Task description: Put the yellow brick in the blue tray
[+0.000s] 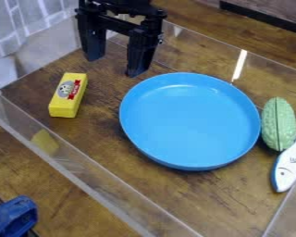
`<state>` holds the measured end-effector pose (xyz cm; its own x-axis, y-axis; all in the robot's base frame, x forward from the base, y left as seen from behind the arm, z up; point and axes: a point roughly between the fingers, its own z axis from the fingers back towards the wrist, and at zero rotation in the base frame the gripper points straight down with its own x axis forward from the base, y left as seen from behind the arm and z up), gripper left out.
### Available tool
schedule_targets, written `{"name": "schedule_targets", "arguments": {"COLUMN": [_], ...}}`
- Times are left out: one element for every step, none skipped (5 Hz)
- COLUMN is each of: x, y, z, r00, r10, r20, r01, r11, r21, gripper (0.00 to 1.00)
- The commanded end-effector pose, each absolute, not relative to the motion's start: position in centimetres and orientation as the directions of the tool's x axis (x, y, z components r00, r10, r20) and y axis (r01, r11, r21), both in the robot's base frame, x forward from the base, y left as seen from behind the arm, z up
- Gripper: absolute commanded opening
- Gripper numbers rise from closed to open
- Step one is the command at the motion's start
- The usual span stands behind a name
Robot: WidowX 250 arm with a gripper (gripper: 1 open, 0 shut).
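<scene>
The yellow brick (69, 95) lies flat on the wooden table at the left, its red-and-white round label facing up. The blue tray (191, 120), a large round shallow dish, sits in the middle with nothing in it. My gripper (117, 56) hangs at the top of the view, pointing down, behind and to the right of the brick and beyond the tray's far left rim. Its two black fingers (140, 57) stand wide apart, open, with nothing between them.
A green oval object (279, 123) lies just right of the tray, with a white toy fish (289, 164) in front of it. Clear plastic walls (45, 141) border the table. A dark blue clamp (12, 217) shows at the bottom left corner, outside the wall.
</scene>
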<state>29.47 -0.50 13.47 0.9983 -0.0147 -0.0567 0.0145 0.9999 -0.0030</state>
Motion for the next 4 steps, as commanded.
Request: {"name": "schedule_targets", "arguments": {"x": [29.5,29.8,30.0,30.0], "y": [-0.5,-0.6,0.4,0.5], "z": [13.5,13.3,13.2,12.9], "r00": [0.997,0.996,0.997,0.995], "r10": [-0.019,-0.033,-0.021,-0.069], "r20": [-0.069,-0.082,-0.072,-0.079], "r01": [0.019,0.033,0.020,0.068], "r11": [1.000,0.999,1.000,0.998], "r21": [-0.004,-0.005,-0.008,-0.010], "gripper": [1.00,1.00,1.00,1.00]}}
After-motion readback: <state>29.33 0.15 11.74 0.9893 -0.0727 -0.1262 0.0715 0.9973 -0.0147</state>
